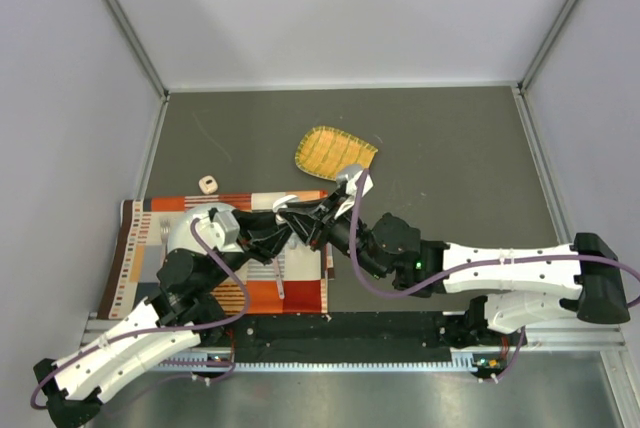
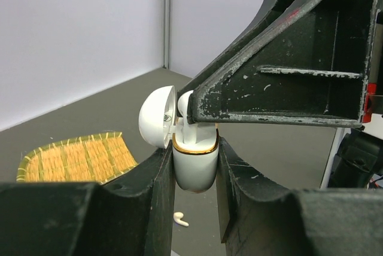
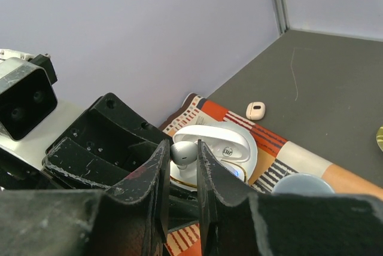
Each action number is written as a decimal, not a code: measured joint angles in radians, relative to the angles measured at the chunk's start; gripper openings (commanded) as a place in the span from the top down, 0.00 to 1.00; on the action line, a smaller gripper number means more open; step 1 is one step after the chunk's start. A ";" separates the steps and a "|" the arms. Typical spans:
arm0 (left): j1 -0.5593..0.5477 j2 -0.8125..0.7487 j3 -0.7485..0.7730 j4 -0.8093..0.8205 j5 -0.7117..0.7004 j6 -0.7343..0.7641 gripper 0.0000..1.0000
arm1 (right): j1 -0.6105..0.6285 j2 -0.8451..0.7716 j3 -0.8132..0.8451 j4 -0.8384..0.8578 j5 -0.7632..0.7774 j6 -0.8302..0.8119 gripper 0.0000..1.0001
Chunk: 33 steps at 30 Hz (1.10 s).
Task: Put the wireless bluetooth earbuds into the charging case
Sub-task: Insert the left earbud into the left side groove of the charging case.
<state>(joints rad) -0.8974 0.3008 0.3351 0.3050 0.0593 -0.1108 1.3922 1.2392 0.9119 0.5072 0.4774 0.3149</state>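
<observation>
The white charging case (image 2: 194, 169) has a gold rim, and its lid (image 2: 157, 116) is swung open to the left. My left gripper (image 2: 194, 148) is shut on the case body and holds it upright above the table. My right gripper (image 3: 181, 147) is shut on one white earbud (image 3: 185, 155); the bud's head sits between the fingers and its stem reaches down into the open case (image 3: 218, 148). Another earbud (image 2: 181, 220) lies on the grey table below the case. From above, the two grippers (image 1: 283, 220) (image 1: 306, 216) meet over the placemat's right part.
A striped orange placemat (image 1: 300, 293) carries a pale round bowl (image 1: 205, 226), a fork (image 1: 165, 233) and a knife (image 1: 279, 276). A yellow woven mat (image 1: 335, 153) lies behind the grippers. A small cream case (image 1: 207, 184) sits beyond the placemat.
</observation>
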 measured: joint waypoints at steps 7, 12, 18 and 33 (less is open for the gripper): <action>0.000 -0.005 0.000 -0.014 0.000 0.021 1.00 | 0.002 0.000 0.013 -0.034 0.005 -0.001 0.96; 0.000 -0.008 0.001 -0.027 -0.004 0.034 1.00 | 0.002 0.006 0.031 -0.070 0.012 -0.001 0.95; 0.000 -0.018 0.001 -0.036 -0.008 0.037 1.00 | 0.006 0.011 0.047 -0.090 0.020 -0.001 0.91; 0.000 -0.017 0.001 -0.036 -0.011 0.036 1.00 | 0.007 0.012 0.052 -0.100 0.027 0.001 0.72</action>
<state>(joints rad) -0.8970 0.2840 0.3363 0.2691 0.0479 -0.0750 1.3991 1.2510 0.9642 0.4072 0.5049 0.3157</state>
